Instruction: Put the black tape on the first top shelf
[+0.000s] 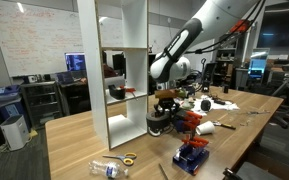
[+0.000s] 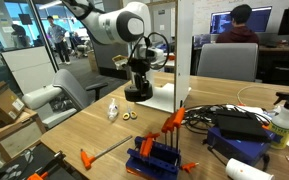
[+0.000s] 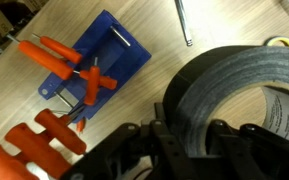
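While it's clamped, black tape (image 3: 224, 65) hangs flat.

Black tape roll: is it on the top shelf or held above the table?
Held above the table. The black tape roll hangs beside the shelf unit, its wall between the fingers.

Wooden table (image 1: 74, 135) — on it a white shelving unit (image 1: 92, 80), blue stand (image 1: 191, 157), crumpled bottle (image 1: 106, 167), yellow ring (image 1: 129, 158).
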Available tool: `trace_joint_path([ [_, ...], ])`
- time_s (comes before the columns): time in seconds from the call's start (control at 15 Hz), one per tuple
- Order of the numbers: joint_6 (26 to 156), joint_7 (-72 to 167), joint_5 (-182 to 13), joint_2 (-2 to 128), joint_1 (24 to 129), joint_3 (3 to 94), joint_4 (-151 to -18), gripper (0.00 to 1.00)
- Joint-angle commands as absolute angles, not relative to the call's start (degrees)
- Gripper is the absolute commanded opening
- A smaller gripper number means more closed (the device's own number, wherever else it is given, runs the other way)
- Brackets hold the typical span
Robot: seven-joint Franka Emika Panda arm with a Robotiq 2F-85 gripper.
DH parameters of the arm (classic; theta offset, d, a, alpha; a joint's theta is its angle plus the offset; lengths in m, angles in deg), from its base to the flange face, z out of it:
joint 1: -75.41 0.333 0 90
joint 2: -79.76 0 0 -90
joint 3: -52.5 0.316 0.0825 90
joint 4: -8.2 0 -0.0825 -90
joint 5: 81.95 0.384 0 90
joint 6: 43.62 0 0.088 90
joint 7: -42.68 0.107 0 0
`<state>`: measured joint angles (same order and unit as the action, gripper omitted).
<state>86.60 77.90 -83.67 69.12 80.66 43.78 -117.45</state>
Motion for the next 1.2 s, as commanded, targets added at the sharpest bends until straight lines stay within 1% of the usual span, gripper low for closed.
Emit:
trace_joint_path([
  [0.0, 84.05, 82.25, -88.87, 82.47, 79.74, 45.26, -122.7, 0.14],
  [0.33, 80.36, 85.04, -93.06, 94.5, 76.85, 49.69, -121.8, 0.14],
  [0.67, 78.44, 84.74, -93.83, 103.38, 73.33, 54.13, -118.72, 0.14],
  [0.93, 79.82, 84.55, -94.0, 106.95, 70.86, 56.58, -115.33, 0.14],
  [1.13, 83.85, 84.99, -93.61, 107.6, 69.68, 57.7, -113.5, 0.14],
])
